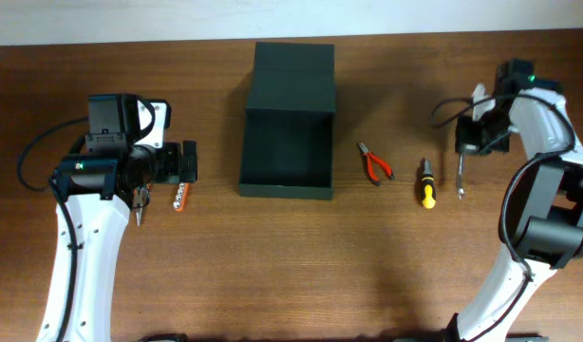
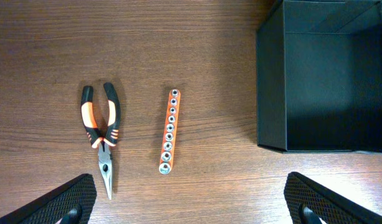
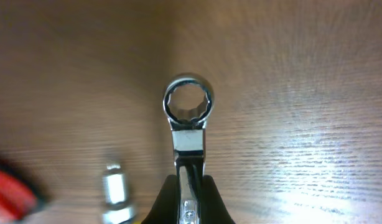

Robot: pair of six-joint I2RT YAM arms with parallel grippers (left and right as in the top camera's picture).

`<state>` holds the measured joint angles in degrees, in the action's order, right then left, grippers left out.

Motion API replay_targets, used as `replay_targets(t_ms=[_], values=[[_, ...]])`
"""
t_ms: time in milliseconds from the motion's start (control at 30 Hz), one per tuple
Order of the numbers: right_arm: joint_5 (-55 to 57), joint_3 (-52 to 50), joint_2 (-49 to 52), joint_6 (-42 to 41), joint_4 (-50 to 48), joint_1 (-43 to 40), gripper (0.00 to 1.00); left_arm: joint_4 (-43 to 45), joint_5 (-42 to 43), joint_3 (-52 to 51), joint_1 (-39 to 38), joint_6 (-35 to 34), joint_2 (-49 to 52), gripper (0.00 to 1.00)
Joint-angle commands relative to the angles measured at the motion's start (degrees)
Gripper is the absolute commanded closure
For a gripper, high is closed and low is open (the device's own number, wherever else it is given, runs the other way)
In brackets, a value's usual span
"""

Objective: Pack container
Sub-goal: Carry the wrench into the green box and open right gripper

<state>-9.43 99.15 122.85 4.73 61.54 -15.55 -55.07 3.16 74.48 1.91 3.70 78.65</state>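
Right wrist: right claw clamps wrench.

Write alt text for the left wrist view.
Looking down on a wooden table: orange-and-black pliers at left, an orange socket rail beside them but apart, and the open dark container at upper right, empty as far as shown. The left tool hangs open above, its fingers in the bottom corners.

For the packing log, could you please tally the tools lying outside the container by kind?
pliers: 2 (long-nose pliers, red-handled pliers)
screwdriver: 1
wrench: 1, held in the right gripper
socket rail: 1
Total: 5
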Motion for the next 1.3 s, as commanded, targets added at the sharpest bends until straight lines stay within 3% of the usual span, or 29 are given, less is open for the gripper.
replay_targets(t_ms=[0,300,500,833,1067,1267], values=[[-7.41,7.52,-3.34,-1.20,2.84,0.61,0.96,0.31,-0.20,0.68,0.24,1.16,0.42,0.01],[-9.42,28.33,-6.49,-0.42,16.22,11.13,0.96,1.62,-0.15,0.68,0.24,1.14,0.44,0.01],[-9.16,39.08,-6.93,9.14,16.87,24.50,0.96,1.79,-0.02,0.68,0.24,1.14,0.42,0.01],[-2.21,38.73,-2.45,28.20,11.34,42.69,0.96,1.86,0.09,0.68,0.24,1.14,0.42,0.00],[-1.07,38.64,6.16,47.36,10.80,45.92,0.96,1.86,2.49,0.68,0.24,1.14,0.44,0.00],[-1.62,38.64,13.40,56.15,9.18,45.92,0.96,1.88,2.40,0.68,0.24,1.14,0.44,0.00]])
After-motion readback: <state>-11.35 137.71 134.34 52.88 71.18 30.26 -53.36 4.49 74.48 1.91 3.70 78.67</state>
